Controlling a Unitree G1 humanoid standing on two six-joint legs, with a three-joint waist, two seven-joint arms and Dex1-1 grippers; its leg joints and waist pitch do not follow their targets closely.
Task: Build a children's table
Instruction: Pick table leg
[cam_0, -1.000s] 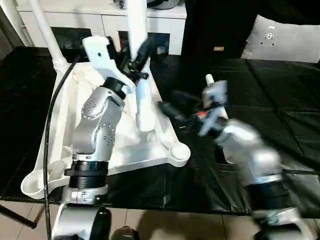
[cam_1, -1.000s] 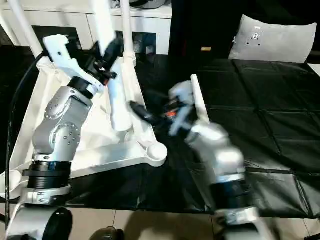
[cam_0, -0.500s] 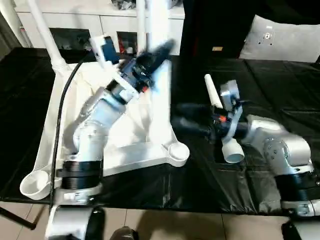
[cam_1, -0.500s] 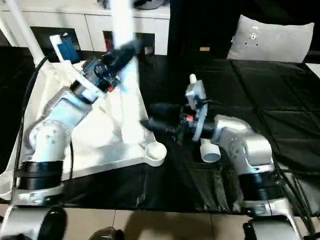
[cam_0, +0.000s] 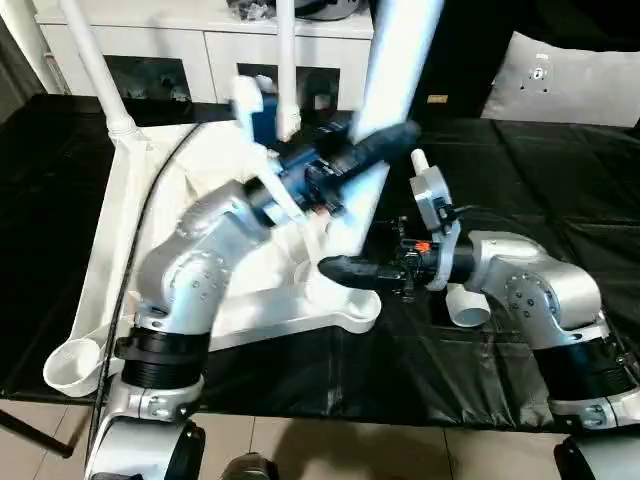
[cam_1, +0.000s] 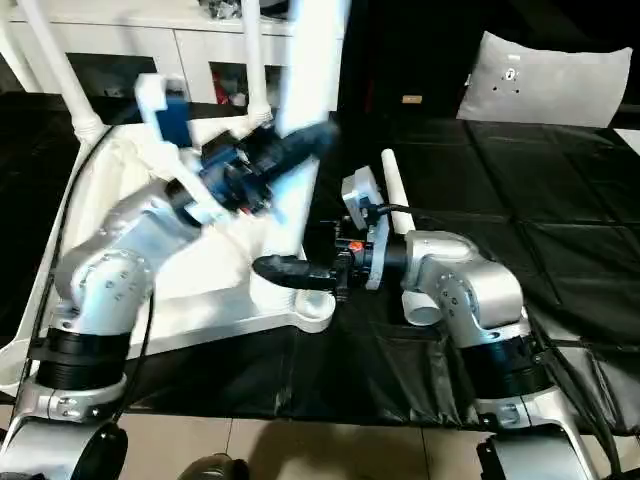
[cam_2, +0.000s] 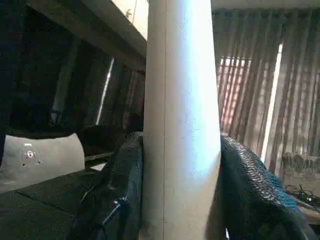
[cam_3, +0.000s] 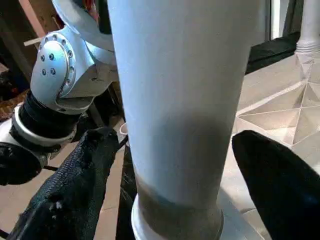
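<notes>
The left gripper (cam_0: 375, 150) was clamped on a white table leg (cam_0: 392, 80), one finger (cam_2: 125, 185) pressed to each side of the tube, and it had carried that leg across from the middle of the upturned tabletop (cam_0: 130, 240) to the near right corner, where the leg's foot now stood at the corner socket (cam_0: 345, 300), leaning a little. The right gripper (cam_3: 175, 175) had swung in from the black mat (cam_0: 560, 200) and stood with its fingers spread wide on either side of the leg's lower end, not touching it as far as could be seen. A second earlier the leg had hung over the tabletop's centre and the right arm had been off to the side. This looked like the third leg going in: two legs (cam_0: 95, 70) already stood upright at the far corners, and the last leg (cam_0: 440, 230) lay on the mat behind the right arm. Whether the foot was fully seated could not be told.
</notes>
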